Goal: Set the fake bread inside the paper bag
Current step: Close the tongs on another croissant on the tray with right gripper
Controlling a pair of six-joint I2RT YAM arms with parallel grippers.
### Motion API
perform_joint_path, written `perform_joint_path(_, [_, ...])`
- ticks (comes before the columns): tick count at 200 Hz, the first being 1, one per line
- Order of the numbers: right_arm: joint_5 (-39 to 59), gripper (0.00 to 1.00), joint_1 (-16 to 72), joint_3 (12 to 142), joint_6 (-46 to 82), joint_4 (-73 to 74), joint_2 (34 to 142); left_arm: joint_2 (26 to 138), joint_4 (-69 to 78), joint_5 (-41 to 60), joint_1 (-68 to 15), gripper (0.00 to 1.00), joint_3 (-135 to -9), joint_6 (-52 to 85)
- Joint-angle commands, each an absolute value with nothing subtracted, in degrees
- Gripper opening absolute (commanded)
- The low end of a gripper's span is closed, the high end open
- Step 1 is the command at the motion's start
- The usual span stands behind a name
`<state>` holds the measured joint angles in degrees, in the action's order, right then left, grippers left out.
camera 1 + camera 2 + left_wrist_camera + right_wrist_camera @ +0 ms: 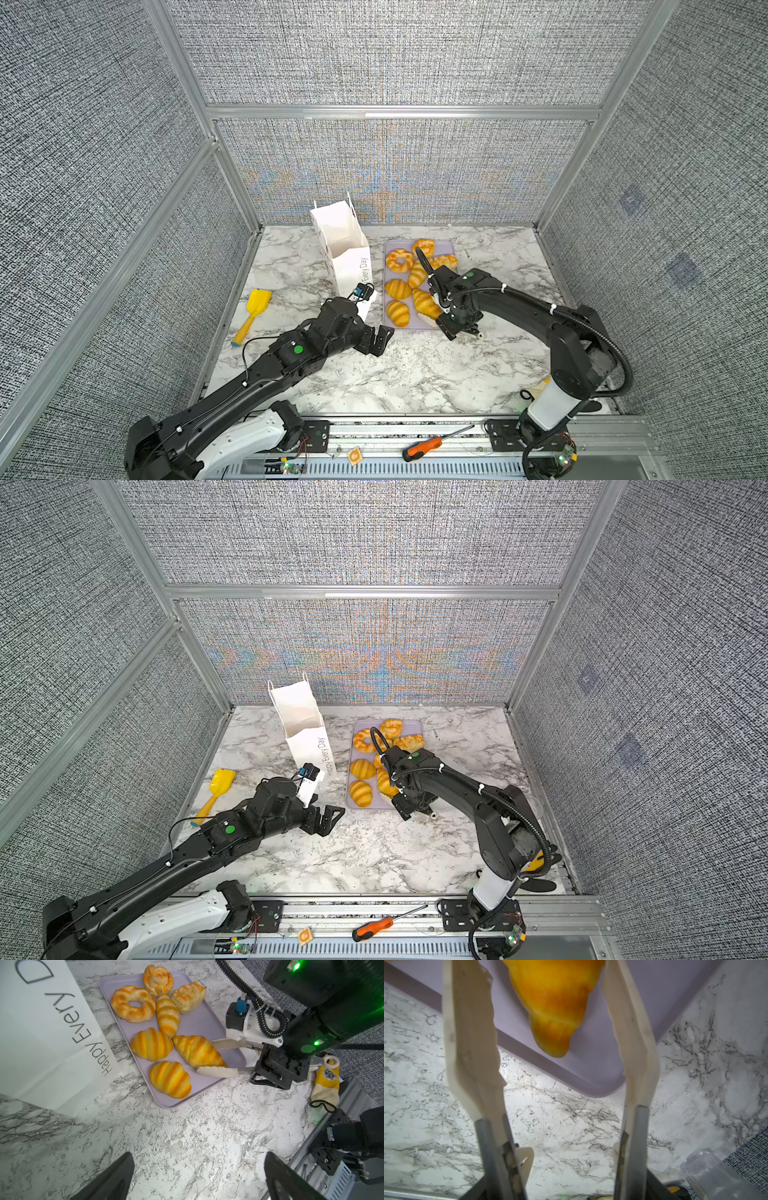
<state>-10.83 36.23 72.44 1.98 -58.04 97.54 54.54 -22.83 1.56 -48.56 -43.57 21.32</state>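
Several glossy golden pieces of fake bread (pixel 397 289) (pixel 151 1044) lie on a lilac tray (pixel 392 245) (pixel 207 1022). The white paper bag (pixel 351 262) (pixel 307 746) (pixel 41 1032) stands upright and open-topped just left of the tray. My right gripper (pixel 430 311) (pixel 204 1056) (pixel 542 980) is open. Its cream fingers (pixel 216 1072) straddle the tip of one croissant (pixel 197 1051) (pixel 550 1001) at the tray's near right corner, with a gap on each side. My left gripper (pixel 380 338) (pixel 328 818) (pixel 197 1167) is open over bare marble in front of the bag, holding nothing.
A yellow toy shovel (pixel 251 316) (pixel 212 796) lies at the left of the marble table. A yellow work glove (pixel 327 1080) lies by the right arm's base. An orange screwdriver (pixel 428 446) rests on the front rail. Fabric walls enclose three sides.
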Motion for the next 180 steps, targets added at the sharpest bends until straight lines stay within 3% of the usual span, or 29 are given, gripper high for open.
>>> perform_joint_path(1, [-11.26,0.73,36.13,73.59,0.02,-57.90,98.56,56.07,-23.03,2.28,-48.52,0.99,-43.40,21.75])
perform_joint_path(70, [-13.45,0.72,35.80,77.22,-0.91,-60.85,103.21,57.57,-23.72,0.49,-48.54,0.99,-44.12,21.08])
perform_joint_path(140, [-14.30,0.50,36.07,78.06,-1.25,-64.86,102.56,56.88,-24.93,-1.80,-48.52,0.99,-45.32,19.93])
perform_joint_path(180, [-13.62,0.48,36.00,77.96,-0.80,-65.06,99.24,56.81,-25.32,-2.34,-48.51,0.99,-46.30,18.79])
